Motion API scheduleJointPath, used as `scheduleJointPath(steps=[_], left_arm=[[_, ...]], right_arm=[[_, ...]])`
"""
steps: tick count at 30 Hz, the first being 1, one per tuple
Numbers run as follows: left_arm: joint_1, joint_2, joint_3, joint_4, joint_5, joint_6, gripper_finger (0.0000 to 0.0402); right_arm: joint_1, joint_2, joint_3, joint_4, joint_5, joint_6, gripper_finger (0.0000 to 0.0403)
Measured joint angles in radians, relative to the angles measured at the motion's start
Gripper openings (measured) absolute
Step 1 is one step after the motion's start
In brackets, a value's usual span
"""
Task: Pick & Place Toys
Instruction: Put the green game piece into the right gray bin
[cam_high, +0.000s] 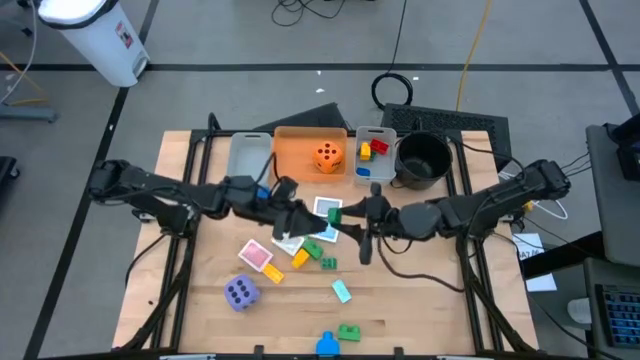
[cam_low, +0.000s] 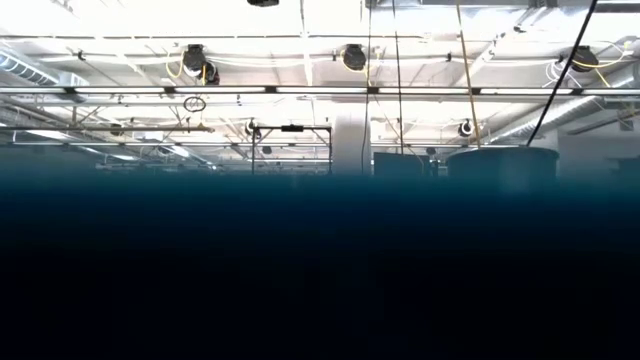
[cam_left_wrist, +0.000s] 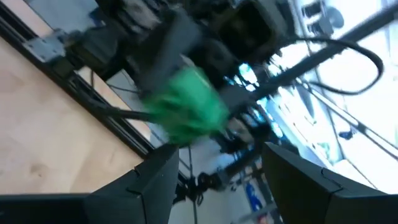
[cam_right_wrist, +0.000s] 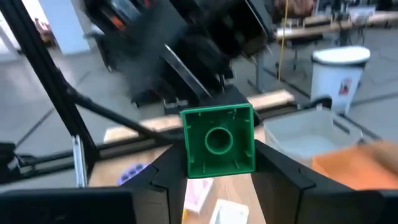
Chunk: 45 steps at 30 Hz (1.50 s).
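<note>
Your right gripper (cam_right_wrist: 217, 163) is clamped on a green brick (cam_right_wrist: 217, 148): in the right wrist view its 2 fingers (cam_right_wrist: 174, 171) press the brick's opposite sides, and the brick's hollow underside, with 1 round socket, faces the camera. The face looks nearly square, so you cannot tell a long axis from here. In the high view this green brick (cam_high: 334, 213) sits in the air just in front of the orange bin (cam_high: 308, 158), where the 2 arms meet.

Your left gripper (cam_left_wrist: 214, 174) points at the same brick (cam_left_wrist: 189, 112) from the other side. Its fingers (cam_left_wrist: 158, 180) stand apart with nothing between them; the brick shows beyond their tips, blurred.

Inside the orange bin an orange die (cam_high: 327, 157) rests with dark pips up. To that bin's left is a grey bin (cam_high: 249, 155); to its right a narrower grey bin (cam_high: 376, 152) holding red and yellow bricks (cam_high: 367, 149), then the black bowl (cam_high: 421, 159).

On the surface (cam_high: 200, 300), farther forward of the orange bin, lie a purple die (cam_high: 241, 292), a pink card (cam_high: 256, 255), a yellow brick (cam_high: 300, 258), a green brick pair (cam_high: 327, 263), a teal piece (cam_high: 342, 291), another green brick (cam_high: 348, 331) and a blue brick (cam_high: 326, 346) at the front edge.
</note>
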<state>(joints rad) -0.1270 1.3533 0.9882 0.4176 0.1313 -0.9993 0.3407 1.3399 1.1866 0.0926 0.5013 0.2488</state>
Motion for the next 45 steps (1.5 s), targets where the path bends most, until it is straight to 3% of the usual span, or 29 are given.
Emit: scheduleJointPath(steps=[13, 23, 41, 45], left_arm=[[0.071, 0.004, 0.000, 0.004, -0.003, -0.013, 0.0237], [0.076, 0.047, -0.002, 0.168, 0.011, -0.040, 0.0237], [0.077, 0.048, -0.002, 0.168, 0.063, -0.058, 0.0236], [0.077, 0.048, -0.001, 0.167, 0.064, -0.058, 0.0210]], right_arm=[[-0.030, 0.044, 0.000, 0.156, 0.037, -0.087, 0.0139], [-0.040, 0.111, 0.003, 0.252, 0.030, -0.147, 0.0140], [-0.032, 0.113, 0.002, 0.251, 0.015, -0.213, 0.0142], [-0.031, 0.113, 0.002, 0.251, 0.012, -0.218, 0.0143]])
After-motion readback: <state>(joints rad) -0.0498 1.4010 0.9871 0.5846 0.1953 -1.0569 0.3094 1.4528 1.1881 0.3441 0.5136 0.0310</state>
